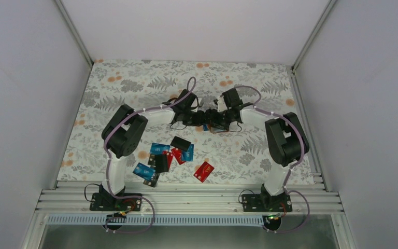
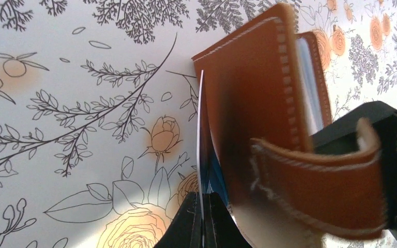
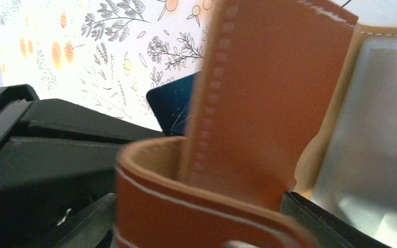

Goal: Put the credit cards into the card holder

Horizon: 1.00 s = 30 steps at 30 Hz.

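1. Loose cards [image 1: 160,155]: blue, red and black, scattered left of centre by the worktop's [image 1: 269,150] near edge, some overlapping. One red card [image 1: 203,171] lies apart, right of the pile. They look light, stiff and slick, and lie flat, so a top pinch will be awkward. Better to take an edge that overhangs another card.
2. Left gripper [image 2: 203,217]: pressed together on the end of a blue card [image 3: 173,106], held off the worktop around mid-depth. The card is thin and may pivot in the pads, so keep the pinch at the back end and leave the leading edge free.
3. Card holder [image 2: 253,88]: upright, just right of the blue card. The card sits by the outer cover, not in a sleeve as far as I can tell.
4. Strap [image 2: 315,191]: soft leather, flopping across the front.
5. Sleeves [image 3: 382,144]: clear and flimsy, likely to collapse. Hold the cover, not the sleeves.
6. Right gripper [image 1: 227,118]: jaws wide, clamping the card holder.
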Available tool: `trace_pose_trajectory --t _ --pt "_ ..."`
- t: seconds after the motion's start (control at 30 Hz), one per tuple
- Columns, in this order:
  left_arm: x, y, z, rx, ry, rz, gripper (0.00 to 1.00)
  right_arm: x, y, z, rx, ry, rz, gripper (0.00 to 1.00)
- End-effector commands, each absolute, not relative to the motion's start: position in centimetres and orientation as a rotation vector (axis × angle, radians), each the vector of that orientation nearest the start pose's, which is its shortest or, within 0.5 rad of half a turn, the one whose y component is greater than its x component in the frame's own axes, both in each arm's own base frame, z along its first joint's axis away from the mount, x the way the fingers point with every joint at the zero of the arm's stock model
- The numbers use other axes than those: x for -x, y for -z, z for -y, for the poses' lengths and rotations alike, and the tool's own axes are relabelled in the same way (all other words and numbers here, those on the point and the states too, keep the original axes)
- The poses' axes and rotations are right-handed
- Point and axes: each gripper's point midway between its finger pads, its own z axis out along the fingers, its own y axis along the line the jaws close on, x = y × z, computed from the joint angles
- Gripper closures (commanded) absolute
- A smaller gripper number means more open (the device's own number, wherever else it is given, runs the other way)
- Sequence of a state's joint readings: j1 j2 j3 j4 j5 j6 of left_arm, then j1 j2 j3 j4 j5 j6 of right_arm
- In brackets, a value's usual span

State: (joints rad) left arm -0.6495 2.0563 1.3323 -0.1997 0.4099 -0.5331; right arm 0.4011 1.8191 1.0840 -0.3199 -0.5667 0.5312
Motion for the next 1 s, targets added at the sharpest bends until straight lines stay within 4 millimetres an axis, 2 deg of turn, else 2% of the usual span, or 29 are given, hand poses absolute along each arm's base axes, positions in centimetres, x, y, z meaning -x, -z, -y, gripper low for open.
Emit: trace_pose_trajectory --t 0.0,0.2,0.3,0.37,0.57,0.67,0.73,0.83,0.9,0.97 --pt "-33.9 -2.7 36.2 -0.356 1.002 -2.704 0.98 -35.0 -5.4 -26.3 0.076 -1.048 -2.759 0.23" --pt "-31.6 -1.4 34.7 -0.331 1.016 -2.75 0.98 -35.4 -3.5 -26.8 0.085 -1.035 -2.801 0.24" --pt "-30.3 -1.3 33.3 -0.315 0.984 -2.772 0.98 -35.3 -2.6 -27.0 0.091 -1.023 -2.825 0.24" --pt "-30.1 -1.5 31.8 -0.294 0.901 -2.778 0.98 -35.2 -2.0 -27.0 0.093 -1.006 -2.845 0.24" --pt "-30.1 -5.6 26.9 -0.242 0.648 -2.725 0.98 -34.6 -0.6 -26.8 0.09 -0.962 -2.891 0.24" --pt "-30.5 -8.3 25.3 -0.239 0.543 -2.678 0.98 -34.4 -0.4 -27.0 0.097 -0.961 -2.9 0.24" --pt "-30.6 -9.9 25.0 -0.24 0.534 -2.657 0.98 -34.3 -0.4 -27.2 0.103 -0.961 -2.899 0.24" --pt "-30.3 -11.7 25.7 -0.264 0.602 -2.626 0.98 -34.3 -0.3 -27.7 0.116 -0.961 -2.903 0.24" --pt "-30.2 -12.1 26.5 -0.285 0.667 -2.604 0.98 -34.3 -0.5 -27.9 0.123 -0.967 -2.899 0.24" --pt "-30.4 -11.6 26.8 -0.29 0.681 -2.602 0.98 -34.5 -0.9 -28.1 0.131 -0.97 -2.889 0.24"
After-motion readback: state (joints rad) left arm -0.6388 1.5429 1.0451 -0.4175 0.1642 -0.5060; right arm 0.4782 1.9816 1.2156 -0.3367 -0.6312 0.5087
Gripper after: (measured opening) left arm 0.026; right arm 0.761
